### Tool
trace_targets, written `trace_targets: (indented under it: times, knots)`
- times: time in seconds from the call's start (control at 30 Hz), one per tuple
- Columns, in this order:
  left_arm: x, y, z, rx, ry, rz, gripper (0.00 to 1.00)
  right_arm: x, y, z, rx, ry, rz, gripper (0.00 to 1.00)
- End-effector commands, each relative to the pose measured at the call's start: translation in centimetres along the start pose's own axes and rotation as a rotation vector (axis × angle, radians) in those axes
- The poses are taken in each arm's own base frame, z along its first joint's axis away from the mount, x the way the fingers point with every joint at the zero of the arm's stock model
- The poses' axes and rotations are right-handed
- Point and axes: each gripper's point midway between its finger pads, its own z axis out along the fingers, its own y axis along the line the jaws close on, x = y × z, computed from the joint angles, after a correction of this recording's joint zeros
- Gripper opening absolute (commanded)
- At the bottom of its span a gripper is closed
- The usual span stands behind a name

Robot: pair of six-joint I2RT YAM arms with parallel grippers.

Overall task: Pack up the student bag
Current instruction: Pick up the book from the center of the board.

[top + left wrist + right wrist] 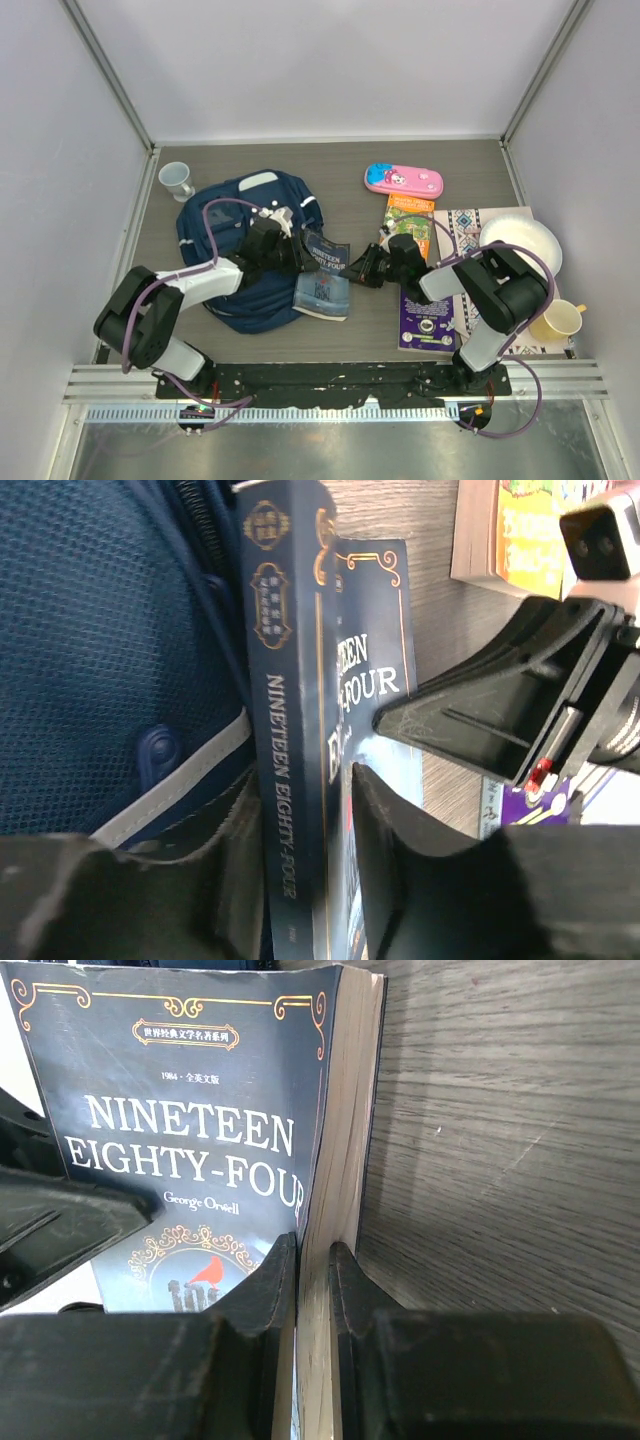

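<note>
2 grippers are at the book (322, 282): the right gripper (311, 1252) is clamped on its page edge, the left gripper (305, 780) straddles the spine, grip unclear. the student bag (245, 310) lies left on the table (340, 170), touching the book.

Navy student bag (255, 305), white stripe trim, lying flat and slumped, touching the left side of the book (322, 285) I hold.
</note>
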Motion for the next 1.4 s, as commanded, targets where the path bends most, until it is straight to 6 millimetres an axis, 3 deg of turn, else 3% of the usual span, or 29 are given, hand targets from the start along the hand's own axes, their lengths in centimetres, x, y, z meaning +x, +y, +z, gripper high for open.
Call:
trace_targets:
  times: [0.0, 0.1, 0.17, 0.2, 0.23, 0.3, 0.33, 0.43, 0.57, 0.63, 0.77, 0.93, 1.0, 1.1, 1.37]
  knots:
    - [0.1, -4.7, 0.7, 0.188, 0.054, 0.009, 0.29, -0.2, 2.0, 0.1, -0.032, -0.014, -0.092, 0.08]
    - [-0.6, -5.3, 0.4, 0.187, 0.034, 0.019, 0.15, -0.7, 1.9, -0.6, 0.008, -0.037, -0.111, 0.15]
    - [-1.2, -5.7, 0.1, 0.185, 0.022, 0.028, 0.03, -2.3, 2.7, -1.7, 0.037, -0.102, -0.160, 0.34]
    - [-1.5, -6.0, -0.5, 0.186, 0.012, 0.036, 0.00, -2.4, 2.2, -2.3, 0.085, -0.102, -0.161, 0.48]
    - [-1.9, -6.3, -0.7, 0.188, 0.001, 0.042, 0.00, -4.0, 2.9, -3.4, 0.111, -0.180, -0.180, 0.57]
    - [-2.9, -7.4, -1.4, 0.207, -0.021, 0.062, 0.00, -4.9, 2.7, -5.1, 0.186, -0.223, -0.213, 0.75]
    - [-3.4, -8.0, -1.9, 0.218, -0.034, 0.074, 0.00, -6.3, 3.6, -6.5, 0.197, -0.297, -0.231, 0.78]
    - [-5.1, -10.1, -3.0, 0.253, -0.061, 0.102, 0.00, -7.5, 3.9, -8.8, 0.251, -0.358, -0.251, 0.82]
    - [-7.6, -12.7, -4.3, 0.304, -0.130, 0.116, 0.00, -8.2, 6.5, -11.6, 0.197, -0.420, -0.239, 0.83]
    - [-9.3, -14.2, -5.1, 0.328, -0.185, 0.126, 0.00, -8.0, 7.5, -12.4, 0.164, -0.428, -0.197, 0.83]
    - [-14.2, -14.9, -6.3, 0.256, -0.376, 0.143, 0.00, -7.6, 10.7, -13.9, 0.036, -0.431, -0.145, 0.83]
    - [-20.3, -16.6, -8.8, 0.207, -0.615, 0.138, 0.00, -6.3, 15.0, -13.7, -0.170, -0.338, -0.023, 0.84]
    - [-21.8, -17.1, -9.4, 0.214, -0.683, 0.112, 0.00, -6.3, 16.4, -13.5, -0.252, -0.330, 0.005, 0.84]
    - [-22.9, -18.3, -10.4, 0.277, -0.736, 0.054, 0.00, -6.7, 17.1, -12.8, -0.317, -0.334, 0.069, 0.84]
    - [-22.8, -20.3, -13.0, 0.465, -0.805, -0.046, 0.00, -7.8, 17.3, -9.9, -0.390, -0.324, 0.173, 0.84]
